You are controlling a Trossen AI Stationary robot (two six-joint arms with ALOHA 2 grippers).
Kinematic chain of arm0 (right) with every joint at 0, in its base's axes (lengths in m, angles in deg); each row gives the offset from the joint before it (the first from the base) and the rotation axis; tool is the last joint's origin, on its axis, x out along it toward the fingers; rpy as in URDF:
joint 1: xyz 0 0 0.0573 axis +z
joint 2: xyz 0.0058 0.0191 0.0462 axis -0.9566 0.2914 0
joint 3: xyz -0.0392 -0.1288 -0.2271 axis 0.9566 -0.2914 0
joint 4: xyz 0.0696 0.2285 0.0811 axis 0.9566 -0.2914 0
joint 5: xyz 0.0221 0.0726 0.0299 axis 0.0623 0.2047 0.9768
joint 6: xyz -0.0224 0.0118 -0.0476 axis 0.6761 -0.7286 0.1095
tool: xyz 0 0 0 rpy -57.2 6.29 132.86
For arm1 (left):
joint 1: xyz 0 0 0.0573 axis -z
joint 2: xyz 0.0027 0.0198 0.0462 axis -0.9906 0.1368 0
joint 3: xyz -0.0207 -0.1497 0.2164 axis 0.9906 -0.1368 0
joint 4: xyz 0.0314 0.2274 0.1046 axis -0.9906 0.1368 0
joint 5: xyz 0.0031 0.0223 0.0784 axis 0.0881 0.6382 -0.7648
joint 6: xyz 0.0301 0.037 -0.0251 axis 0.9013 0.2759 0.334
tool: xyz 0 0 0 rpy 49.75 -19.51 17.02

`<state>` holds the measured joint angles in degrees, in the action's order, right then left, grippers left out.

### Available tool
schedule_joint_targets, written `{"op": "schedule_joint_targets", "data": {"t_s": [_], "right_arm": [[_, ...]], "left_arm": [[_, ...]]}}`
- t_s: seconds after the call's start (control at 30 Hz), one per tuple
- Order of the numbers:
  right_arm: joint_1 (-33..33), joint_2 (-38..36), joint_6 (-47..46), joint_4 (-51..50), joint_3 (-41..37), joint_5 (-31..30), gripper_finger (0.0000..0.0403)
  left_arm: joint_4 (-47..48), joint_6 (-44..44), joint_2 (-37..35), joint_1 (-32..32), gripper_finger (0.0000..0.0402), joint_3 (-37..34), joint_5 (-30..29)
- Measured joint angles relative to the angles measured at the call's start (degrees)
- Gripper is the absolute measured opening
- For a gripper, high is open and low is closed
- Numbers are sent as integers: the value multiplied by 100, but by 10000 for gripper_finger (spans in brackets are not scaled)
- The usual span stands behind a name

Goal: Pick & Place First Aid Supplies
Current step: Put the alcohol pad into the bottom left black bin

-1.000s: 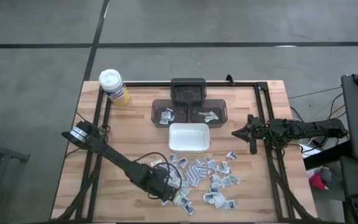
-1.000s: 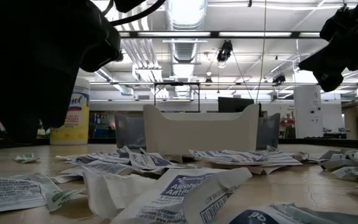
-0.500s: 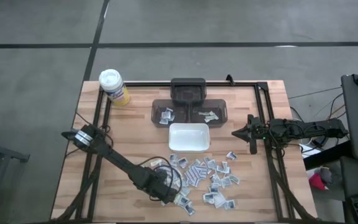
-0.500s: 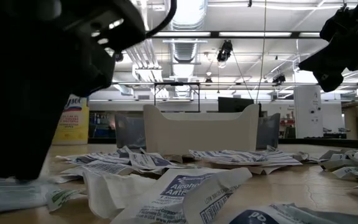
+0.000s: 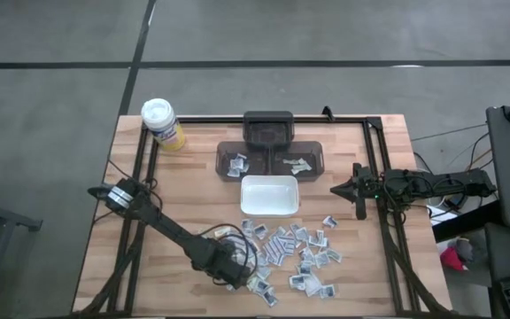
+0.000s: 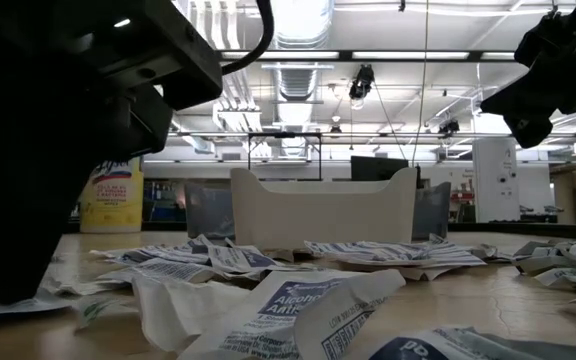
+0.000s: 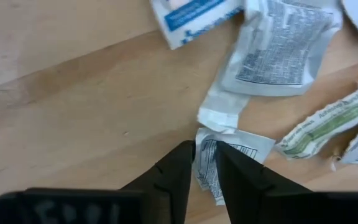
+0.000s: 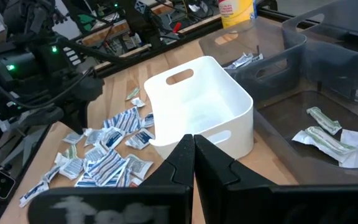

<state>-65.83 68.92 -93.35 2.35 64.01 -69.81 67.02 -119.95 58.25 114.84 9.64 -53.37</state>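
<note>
We find the packets (image 5: 290, 251) scattered across the near half of the wooden table (image 5: 193, 204), spread from the 6 o'clock edge toward 4 o'clock, with a few more lying in the dark bins (image 5: 271, 160) at 12 o'clock. The left gripper (image 5: 237, 282) is down on the table at the 7 o'clock fringe of the pile. In the left wrist view its fingers (image 7: 173, 174) stand close together with a narrow gap, and the edge of one grey printed packet (image 7: 232, 158) sits in that gap; we cannot tell whether the fingers are pressing it. A second packet (image 7: 281, 46) and a greenish one (image 7: 322, 124) lie just beside it, overlapping or touching at the edges. In the low view the left arm's dark bulk fills the left side and hides the packets behind it.

The white tray (image 5: 269, 195) stands at the table's centre, between the pile and the dark bins. The yellow canister (image 5: 163, 124) stands at 10 o'clock, well apart from the pile. A black frame rail (image 5: 144, 177) crosses under the left arm.

The right gripper (image 5: 333, 189) hangs above the table at 3 o'clock, fingers (image 8: 182, 158) pressed together and holding nothing, pointing toward the white tray.
</note>
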Motion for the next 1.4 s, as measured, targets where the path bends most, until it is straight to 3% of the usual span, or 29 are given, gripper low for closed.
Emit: {"op": "schedule_joint_targets", "data": {"t_s": [0.5,0.73,1.0,1.23,1.4], "right_arm": [[0,0,0,-1,0,0,8],[0,0,0,0,0,0,8],[0,0,0,0,0,0,8],[0,-4,0,-45,0,2,8],[0,-4,0,-124,0,4,8]], "left_arm": [[116,88,0,-8,49,-15,276],[103,84,-12,-6,6,-20,287],[96,133,-115,0,1,-35,281],[320,652,-493,16,0,-70,305],[55,1767,-790,35,0,-55,-215]]}}
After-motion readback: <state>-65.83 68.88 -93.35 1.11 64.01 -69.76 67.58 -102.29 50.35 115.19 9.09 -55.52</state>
